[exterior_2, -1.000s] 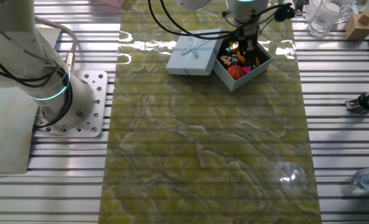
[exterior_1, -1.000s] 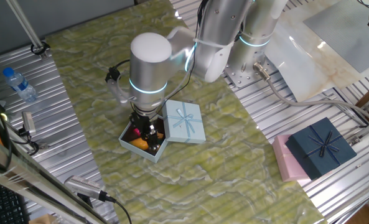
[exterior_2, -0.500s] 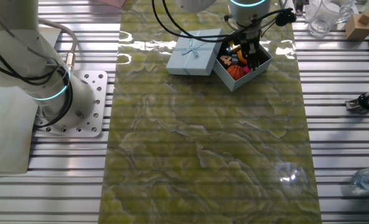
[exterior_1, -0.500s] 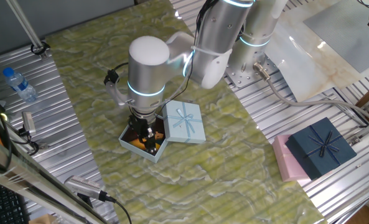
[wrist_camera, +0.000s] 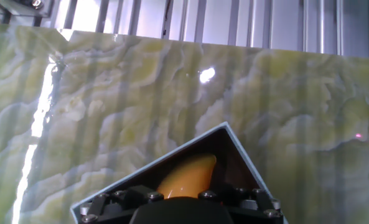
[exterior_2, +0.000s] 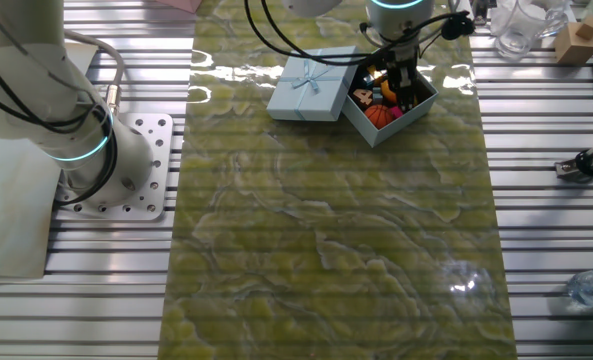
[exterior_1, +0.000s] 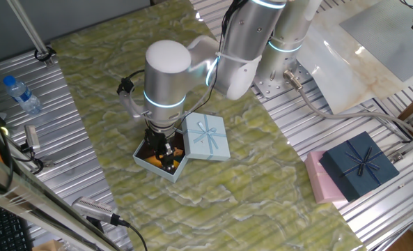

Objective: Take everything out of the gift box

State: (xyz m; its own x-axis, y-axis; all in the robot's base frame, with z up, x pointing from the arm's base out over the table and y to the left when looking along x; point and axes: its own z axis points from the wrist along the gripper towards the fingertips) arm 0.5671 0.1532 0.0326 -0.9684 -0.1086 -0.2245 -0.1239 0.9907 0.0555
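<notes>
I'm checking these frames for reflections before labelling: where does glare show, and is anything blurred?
Hand view: a bright glare streak on the green mat at left, plus a small hotspot; the gripper housing is soft. The other fixed view: glare along the mat's far edge beside the lid.

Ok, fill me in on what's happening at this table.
The arm has its gripper lowered into the open pale-blue gift box, reaching for the small toys inside. An orange ball and a yellow-orange fruit piece lie in the box; whether the gripper holds anything cannot be told. The lid with its bow rests on the table beside the box. A dark navy box on a pink one sits off to the side.
</notes>
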